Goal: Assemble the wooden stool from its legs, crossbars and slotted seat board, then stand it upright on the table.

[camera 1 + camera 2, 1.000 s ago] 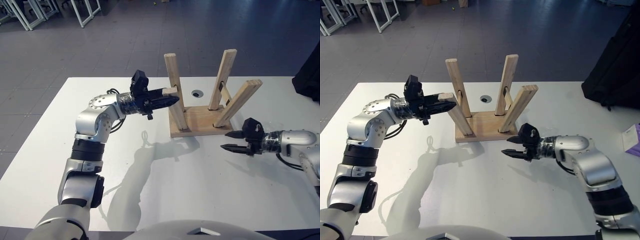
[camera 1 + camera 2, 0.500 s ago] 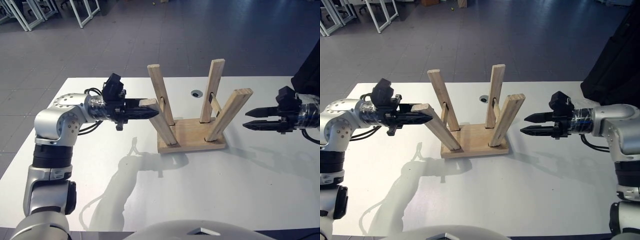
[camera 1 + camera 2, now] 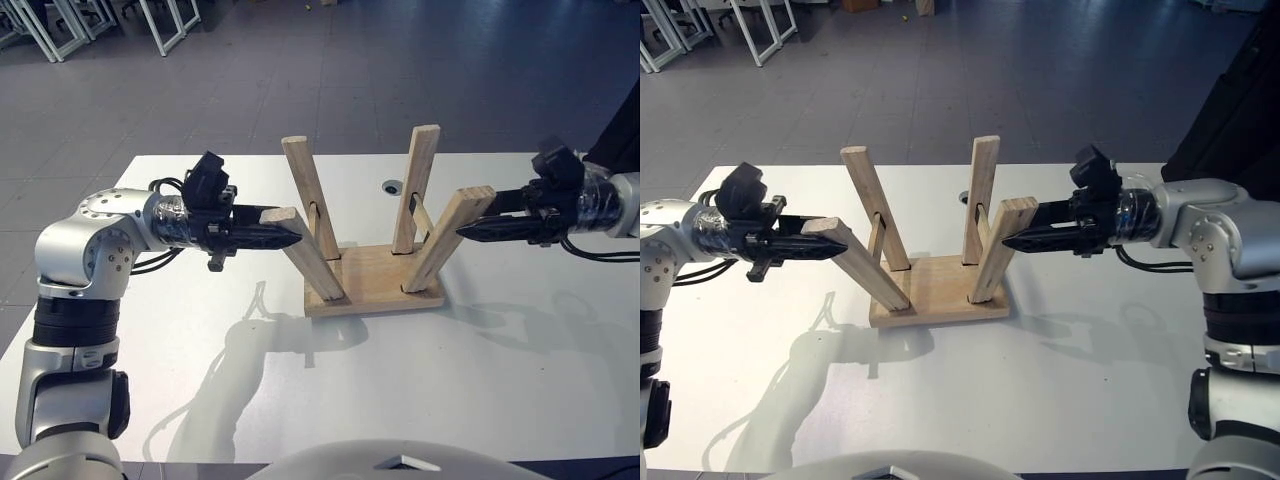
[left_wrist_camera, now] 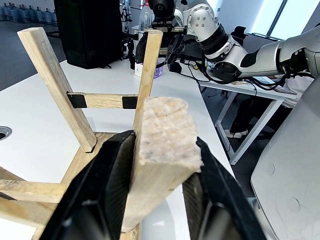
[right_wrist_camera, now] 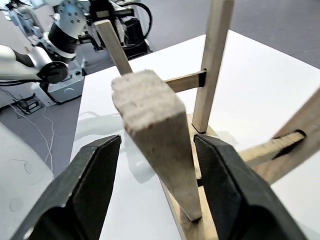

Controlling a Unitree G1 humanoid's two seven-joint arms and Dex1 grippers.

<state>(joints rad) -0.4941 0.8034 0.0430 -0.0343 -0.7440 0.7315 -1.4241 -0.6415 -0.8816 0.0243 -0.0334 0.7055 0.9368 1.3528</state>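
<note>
On the white table (image 3: 500,370), we find the wooden stool (image 3: 372,262) upside down between the robot's two grippers. Its seat board (image 3: 385,295) lies flat on the tabletop and its four legs splay upward.

The left gripper (image 3: 288,237) is clamped on the top end of the near-left leg (image 3: 310,262), a black finger pressed against each side of the wood. Opposite it, the right gripper (image 3: 1012,240) straddles the top end of the near-right leg (image 3: 440,245). Its fingers are spread with a gap on both sides, so it grips nothing. Both grippers point inward toward each other, above the board.

Just beyond the left gripper's tips rises the far-left leg (image 3: 308,195), and beyond the right gripper's tips stands the far-right leg (image 3: 417,185). Ahead of the left gripper, a crossbar (image 4: 102,100), dark at both ends, joins two of the legs.

Farther back, past both grippers, we note a round grommet hole (image 3: 393,186) in the tabletop behind the stool, then grey floor (image 3: 300,80).
</note>
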